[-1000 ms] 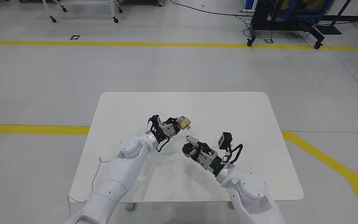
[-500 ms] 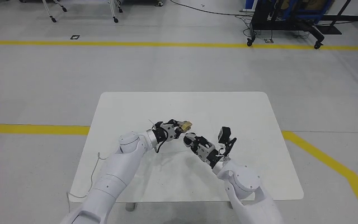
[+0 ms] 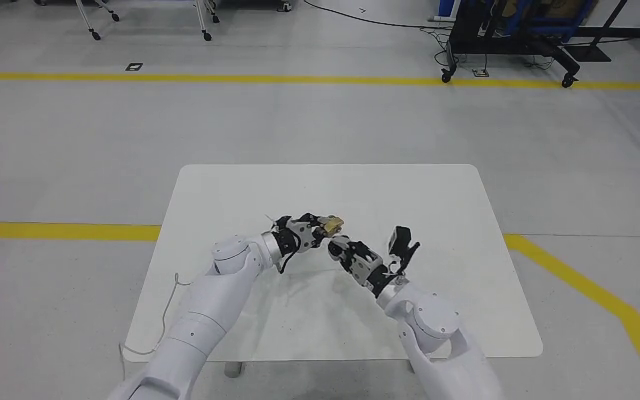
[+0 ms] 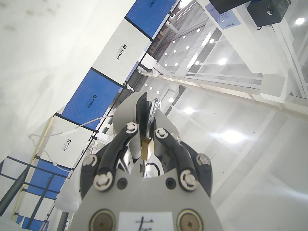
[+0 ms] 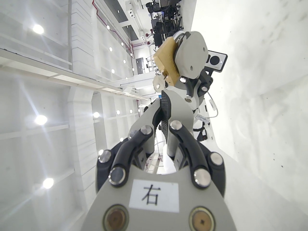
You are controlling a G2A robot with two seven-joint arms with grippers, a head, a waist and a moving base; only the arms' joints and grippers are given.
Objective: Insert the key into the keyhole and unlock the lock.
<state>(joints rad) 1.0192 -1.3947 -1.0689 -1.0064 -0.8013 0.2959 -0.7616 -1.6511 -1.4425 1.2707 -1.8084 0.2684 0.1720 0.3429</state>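
Observation:
A brass padlock [image 3: 331, 223] is held above the middle of the white table [image 3: 440, 200] by my left gripper [image 3: 316, 229], which is shut on it. In the left wrist view the silver shackle [image 4: 153, 110] and a strip of the brass body [image 4: 146, 149] sit between the closed fingers. My right gripper [image 3: 338, 246] stands just in front of and below the lock, shut and empty, with a small pale key [image 5: 158, 84] just beyond its fingertips. The key's tip touches the lower end of the padlock [image 5: 166, 61]. Whether the key is inside the keyhole is hidden.
Both grippers hang over the table's centre, with bare tabletop on every side. The table's right edge [image 3: 505, 260] and front edge are well away from them. Yellow floor lines [image 3: 80, 231] run beside the table, and wheeled frames [image 3: 510, 45] stand far behind.
My right gripper has moved forward and slightly down toward the key at the padlock. The left wrist turned and lowered the lock slightly toward it.

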